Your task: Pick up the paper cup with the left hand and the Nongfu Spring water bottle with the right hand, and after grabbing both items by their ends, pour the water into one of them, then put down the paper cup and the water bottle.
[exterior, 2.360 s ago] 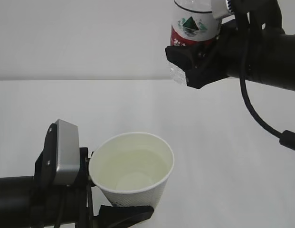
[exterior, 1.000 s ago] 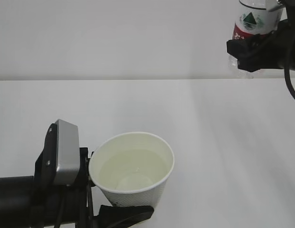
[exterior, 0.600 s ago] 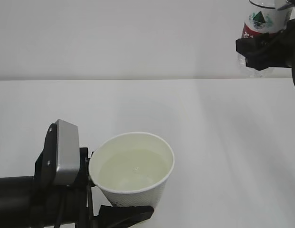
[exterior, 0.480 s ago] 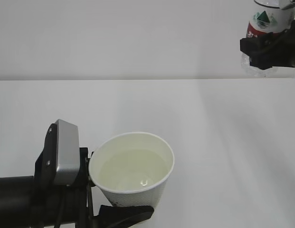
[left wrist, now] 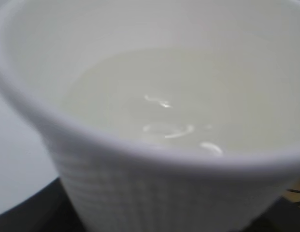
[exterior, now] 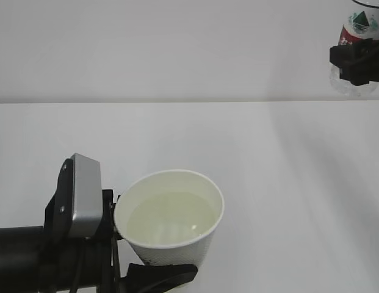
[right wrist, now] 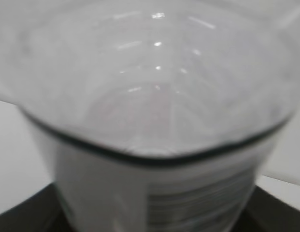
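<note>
The white paper cup point(exterior: 171, 244) is held upright at the lower left, low on its wall, by my left gripper point(exterior: 140, 259), which is shut on it. Clear water point(exterior: 171, 215) fills more than half of the cup. In the left wrist view the cup point(left wrist: 140, 193) fills the frame, with water point(left wrist: 164, 92) rippling inside. High at the right edge, my right gripper point(exterior: 360, 61) is shut on the Nongfu Spring water bottle point(exterior: 360, 24), whose red-and-white label shows above the fingers and clear base below. The bottle point(right wrist: 154, 125) fills the right wrist view, blurred.
A white table point(exterior: 268, 183) stretches from the cup to a pale wall point(exterior: 146, 49) behind. The left arm's grey block point(exterior: 85, 195) stands beside the cup. Bottle and cup are far apart.
My right gripper has carried the bottle further right and slightly up, to the frame's edge. The cup and the left gripper have stayed put; only the water's glints shift.
</note>
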Available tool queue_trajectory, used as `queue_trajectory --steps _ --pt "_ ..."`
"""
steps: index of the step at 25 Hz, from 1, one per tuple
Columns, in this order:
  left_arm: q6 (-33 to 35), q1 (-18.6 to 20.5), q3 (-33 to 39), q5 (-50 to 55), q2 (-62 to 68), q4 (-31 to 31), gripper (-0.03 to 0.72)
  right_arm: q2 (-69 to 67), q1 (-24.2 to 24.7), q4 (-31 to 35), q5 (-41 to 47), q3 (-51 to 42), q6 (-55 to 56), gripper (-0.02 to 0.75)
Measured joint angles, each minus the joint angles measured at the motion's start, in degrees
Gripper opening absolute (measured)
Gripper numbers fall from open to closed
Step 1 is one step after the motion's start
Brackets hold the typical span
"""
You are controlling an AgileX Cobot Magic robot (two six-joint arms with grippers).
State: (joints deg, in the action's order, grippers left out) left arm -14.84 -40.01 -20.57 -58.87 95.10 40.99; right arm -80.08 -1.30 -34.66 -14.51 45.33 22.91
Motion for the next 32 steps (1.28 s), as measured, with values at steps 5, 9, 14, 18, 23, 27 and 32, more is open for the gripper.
queue_trajectory --steps 5,9,14,18,23,27,32 --pt "0.0 0.0 0.0 0.0 0.0 0.0 0.516 0.0 1.2 0.3 1.1 0.0 0.0 0.467" --pt "0.0 0.0 0.0 0.0 0.0 0.0 0.516 -1.3 1.9 1.0 1.5 0.0 -0.1 0.467" --pt "0.0 0.0 0.0 0.0 0.0 0.0 0.516 -5.4 2.0 1.8 1.7 0.0 -0.1 0.467" --pt "0.0 0.0 0.0 0.0 0.0 0.0 0.516 -8.8 2.0 3.4 1.0 0.0 -0.2 0.467" --pt "0.0 0.0 0.0 0.0 0.0 0.0 0.516 -11.7 2.0 4.4 -1.7 0.1 -0.2 0.467" --pt "0.0 0.0 0.0 0.0 0.0 0.0 0.516 -13.7 2.0 4.9 -3.4 0.2 -0.4 0.467" --pt "0.0 0.0 0.0 0.0 0.0 0.0 0.516 -16.5 2.0 6.3 -4.1 0.2 -2.7 0.467"
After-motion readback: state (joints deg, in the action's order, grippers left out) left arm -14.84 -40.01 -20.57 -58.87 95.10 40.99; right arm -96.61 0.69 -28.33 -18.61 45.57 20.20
